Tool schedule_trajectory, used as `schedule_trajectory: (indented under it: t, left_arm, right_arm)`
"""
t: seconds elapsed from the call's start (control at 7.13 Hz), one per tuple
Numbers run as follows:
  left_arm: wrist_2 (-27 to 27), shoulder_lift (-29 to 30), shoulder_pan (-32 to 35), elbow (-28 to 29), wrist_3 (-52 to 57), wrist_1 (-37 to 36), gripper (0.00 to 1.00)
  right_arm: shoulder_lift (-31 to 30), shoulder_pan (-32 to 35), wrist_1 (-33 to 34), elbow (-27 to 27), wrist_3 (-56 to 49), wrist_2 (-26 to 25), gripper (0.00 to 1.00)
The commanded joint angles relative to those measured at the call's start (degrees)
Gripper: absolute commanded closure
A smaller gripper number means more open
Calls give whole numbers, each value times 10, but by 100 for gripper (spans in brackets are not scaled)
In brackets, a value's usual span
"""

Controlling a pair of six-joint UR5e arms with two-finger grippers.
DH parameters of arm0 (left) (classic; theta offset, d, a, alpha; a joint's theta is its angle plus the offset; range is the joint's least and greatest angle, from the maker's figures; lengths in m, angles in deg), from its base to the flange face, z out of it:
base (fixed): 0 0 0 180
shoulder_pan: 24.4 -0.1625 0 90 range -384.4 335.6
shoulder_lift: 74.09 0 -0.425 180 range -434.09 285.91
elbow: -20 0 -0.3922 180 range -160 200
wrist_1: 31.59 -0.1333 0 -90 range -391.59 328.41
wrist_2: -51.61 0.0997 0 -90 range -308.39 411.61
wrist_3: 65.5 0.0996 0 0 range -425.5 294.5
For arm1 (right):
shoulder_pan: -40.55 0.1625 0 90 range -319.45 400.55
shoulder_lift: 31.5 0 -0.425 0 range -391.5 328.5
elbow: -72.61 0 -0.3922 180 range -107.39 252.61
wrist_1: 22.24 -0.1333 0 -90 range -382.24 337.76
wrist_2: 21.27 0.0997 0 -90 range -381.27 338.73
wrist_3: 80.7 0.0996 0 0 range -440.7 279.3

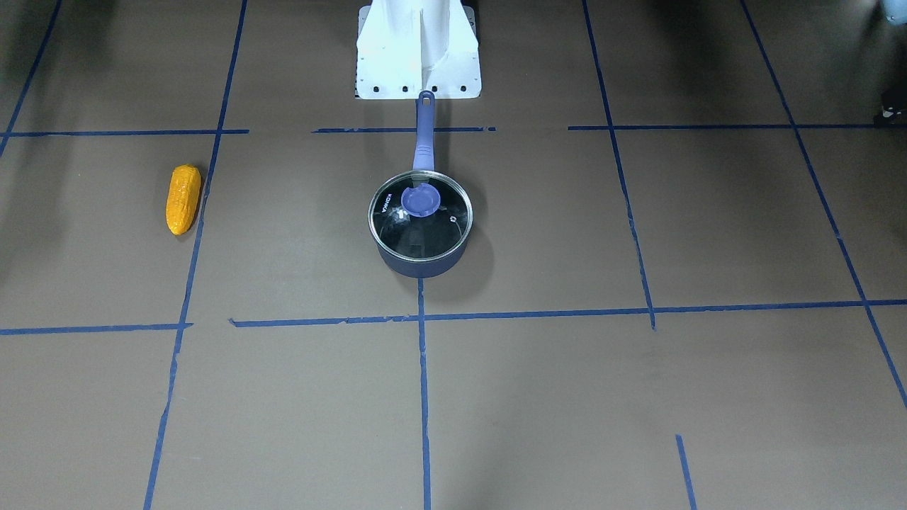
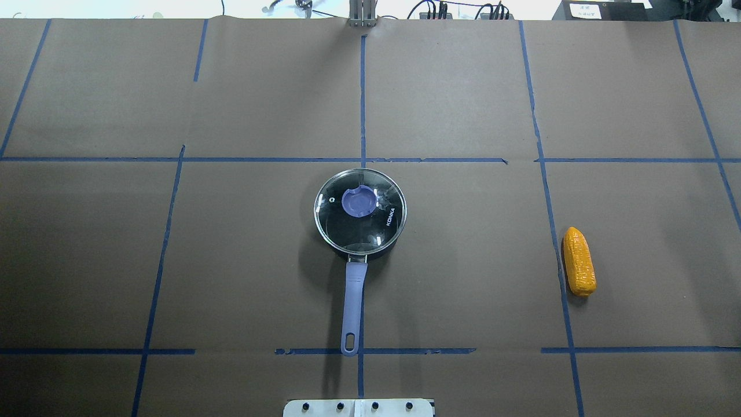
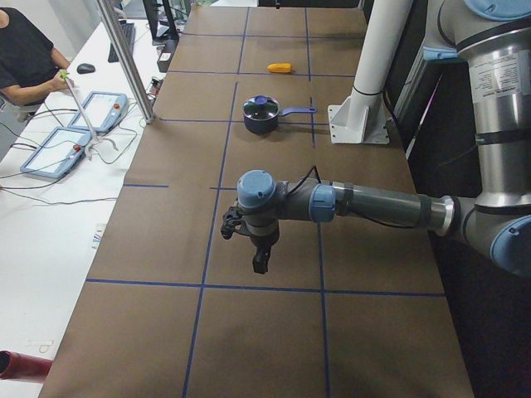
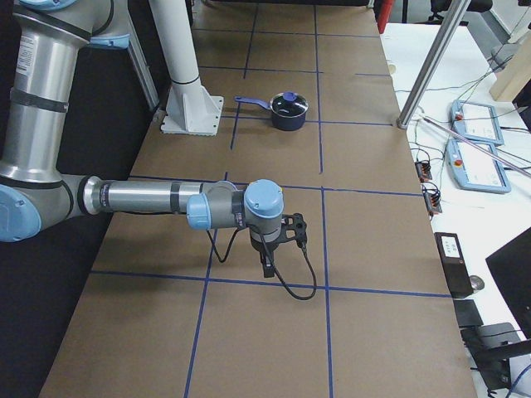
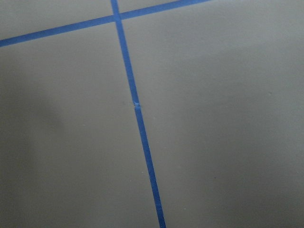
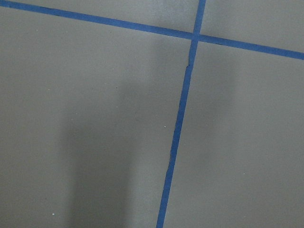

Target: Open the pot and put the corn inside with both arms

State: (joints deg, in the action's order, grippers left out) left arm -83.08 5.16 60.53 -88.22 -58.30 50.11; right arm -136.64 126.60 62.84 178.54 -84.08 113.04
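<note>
The dark navy pot (image 1: 419,265) stands at the table's middle with its glass lid (image 1: 425,225) on and the purple-blue knob (image 1: 419,200) on top. Its handle (image 2: 352,301) points toward the robot's base. The orange-yellow corn (image 2: 579,261) lies on the robot's right side, also seen in the front-facing view (image 1: 183,199). My left gripper (image 3: 260,264) hangs above the table far from the pot (image 3: 261,114), and so does my right gripper (image 4: 267,269). I cannot tell whether either is open or shut. Both wrist views show only brown paper and blue tape.
The white fixed base (image 2: 359,408) stands just behind the handle's end. Blue tape lines grid the brown table cover. Teach pendants (image 3: 58,153) lie on a white bench where an operator (image 3: 25,58) sits. A metal post (image 3: 124,58) stands at the table's far edge.
</note>
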Motion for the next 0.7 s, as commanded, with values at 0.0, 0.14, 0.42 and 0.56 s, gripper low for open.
schedule_trajectory:
  t: [0.0, 0.14, 0.42, 0.56]
  left_arm:
    - [0, 21, 6, -8, 5, -51, 0]
    - [1, 23, 6, -14, 6, -55, 0]
    - [7, 20, 6, -16, 5, -54, 0]
    - [6, 20, 7, -19, 5, -54, 0]
  right_arm:
    - [-3, 0, 1, 2, 2, 2, 0]
    - [-3, 0, 1, 2, 2, 2, 0]
    - [-3, 0, 1, 1, 2, 3, 0]
    - [-2, 0, 1, 1, 2, 3, 0]
